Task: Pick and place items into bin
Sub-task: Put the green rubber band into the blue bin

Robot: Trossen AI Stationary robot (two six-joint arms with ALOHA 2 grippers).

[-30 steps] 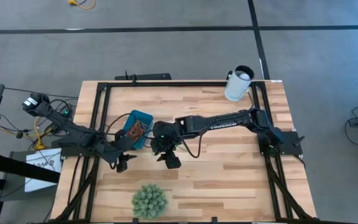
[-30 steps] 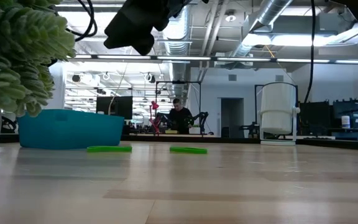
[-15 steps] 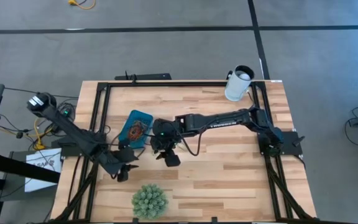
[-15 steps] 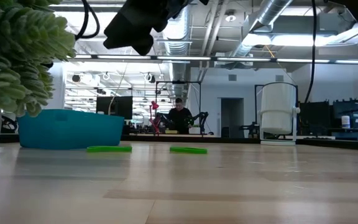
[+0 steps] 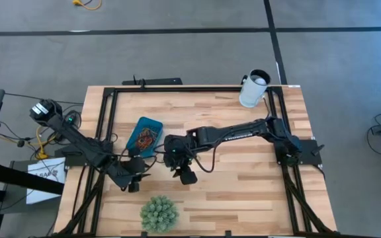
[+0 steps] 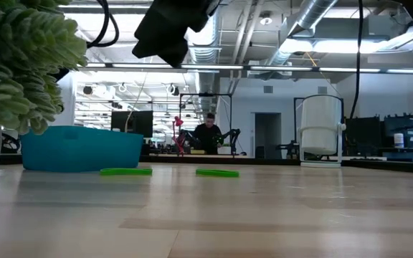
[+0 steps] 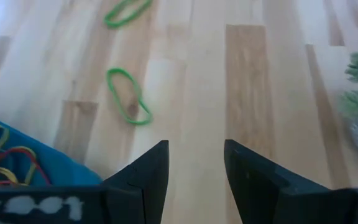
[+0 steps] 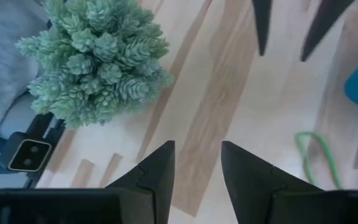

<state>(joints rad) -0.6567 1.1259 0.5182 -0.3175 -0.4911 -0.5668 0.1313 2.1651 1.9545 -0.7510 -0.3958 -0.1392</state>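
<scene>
The teal bin (image 5: 144,134) lies flat on the table left of centre and holds several red, orange and yellow bands (image 7: 2,155). Two green bands (image 7: 129,102) (image 7: 127,11) lie flat on the wood beside it; the low view shows them as green bands (image 6: 125,171) (image 6: 217,173) in front of the bin (image 6: 81,148). My left gripper (image 5: 132,180) hovers open near the bin's near corner. My right gripper (image 5: 185,173) hovers open over bare wood just right of it, with one green band (image 8: 316,158) ahead of it.
A green spiky ball (image 5: 159,213) stands at the near edge, close below both grippers, and fills the low view's left side (image 6: 20,64). A white cup (image 5: 253,89) stands at the far right corner. Black frame rails run along the table's left, right and far edges.
My left gripper has drawn back from the bin toward the near edge, uncovering the bin. My right gripper has shifted a little toward the near edge and to the right. The bands on the table have stayed where they were.
</scene>
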